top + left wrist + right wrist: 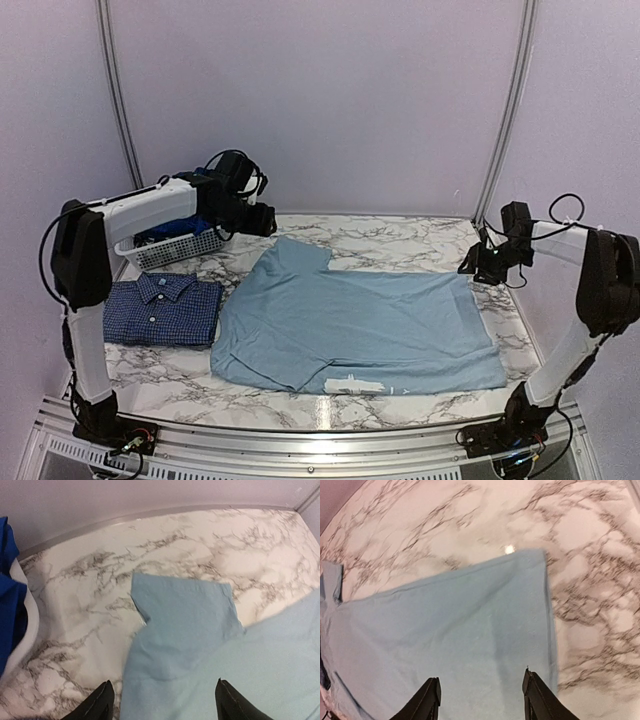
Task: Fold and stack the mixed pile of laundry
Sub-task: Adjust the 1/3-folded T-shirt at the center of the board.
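The pale blue T-shirt lay flat mid-table, with the folded checked shirt at frame left. Both hands hovered spread and empty: the left hand over the sleeve, the right hand near the hem corner. A clean fold likely needed both far-edge pinches made together — then one even pull.

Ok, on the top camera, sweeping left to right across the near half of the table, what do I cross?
Left arm → folded navy checked shirt → pale blue T-shirt, spread flat → right arm. The white basket sits behind the shirt, so I left it out.
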`<state>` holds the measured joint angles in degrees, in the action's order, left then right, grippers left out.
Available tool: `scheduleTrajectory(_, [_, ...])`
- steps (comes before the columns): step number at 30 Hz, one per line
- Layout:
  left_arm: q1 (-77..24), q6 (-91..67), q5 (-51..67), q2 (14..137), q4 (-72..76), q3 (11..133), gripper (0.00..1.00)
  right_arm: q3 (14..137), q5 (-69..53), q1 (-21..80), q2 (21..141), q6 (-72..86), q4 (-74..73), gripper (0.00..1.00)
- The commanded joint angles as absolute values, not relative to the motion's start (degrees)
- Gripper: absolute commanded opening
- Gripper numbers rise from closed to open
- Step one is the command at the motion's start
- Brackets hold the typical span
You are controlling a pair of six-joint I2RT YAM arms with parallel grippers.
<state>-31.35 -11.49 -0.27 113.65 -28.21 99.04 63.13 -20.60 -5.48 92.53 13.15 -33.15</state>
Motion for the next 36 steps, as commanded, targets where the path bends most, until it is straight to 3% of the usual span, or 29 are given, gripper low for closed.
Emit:
scheduleTrajectory(1, [-30.34, -12.31, -5.96, 124.72, -32.72, 110.22, 0.71, 68.45, -14.42, -7.81, 98.33, 8.94, -31.86, 0.52])
scheduleTrajectory(8, [-30.23, -11.85, -9.95, 136.75, -32.96, 122.31, 0.72, 71.41, -11.03, -8.09, 104.04, 6.17, -29.80, 0.52])
scheduleTrajectory(20, [-30.06, -11.51, -11.18, 145.48, -33.08, 128.66, 0.73, 75.58, -13.36, -8.09, 113.88, 2.95, -26.39, 0.55])
scheduleTrajectory(23, [-29.90, -11.48, -10.92, 147.75, -33.06, 130.53, 0.67, 76.69, -13.93, -8.09, 115.87, 2.48, -26.66, 0.53])
scheduleTrajectory(30, [-29.38, -11.32, -8.62, 151.81, -32.70, 134.58, 0.40, 76.31, -15.53, -8.03, 117.18, 2.77, -27.06, 0.39])
scheduleTrajectory(36, [-28.01, -13.26, -9.28, 155.33, -28.74, 140.11, 0.16, 75.80, -15.19, -8.00, 118.25, 3.44, -26.83, 0.04])
